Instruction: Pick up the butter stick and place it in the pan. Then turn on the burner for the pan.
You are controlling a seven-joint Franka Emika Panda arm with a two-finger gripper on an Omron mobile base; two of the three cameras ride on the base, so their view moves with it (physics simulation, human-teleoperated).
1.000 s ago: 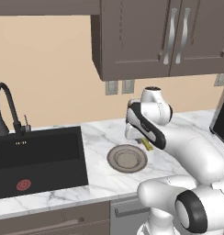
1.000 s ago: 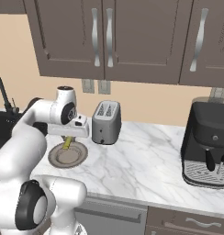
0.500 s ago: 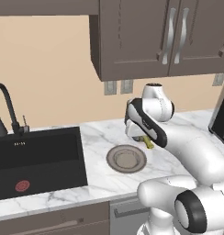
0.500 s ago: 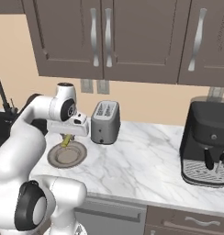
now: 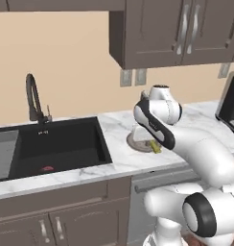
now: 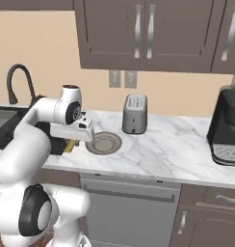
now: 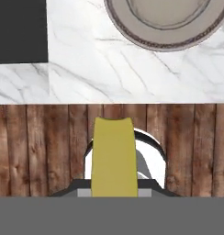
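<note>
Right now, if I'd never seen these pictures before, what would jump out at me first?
Probably the big white robot arm curling over the marble counter, with its gripper pinching a little yellow butter stick above the counter's front edge. Next you'd spot the round tan plate on the counter beside the gripper, the silver toaster behind it, and the black sink with its curved tap off to the side.

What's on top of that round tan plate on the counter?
The plate looks bare where it shows in the right base view. In the left base view the arm covers much of it. The butter stick is in the gripper, not on it.
</note>
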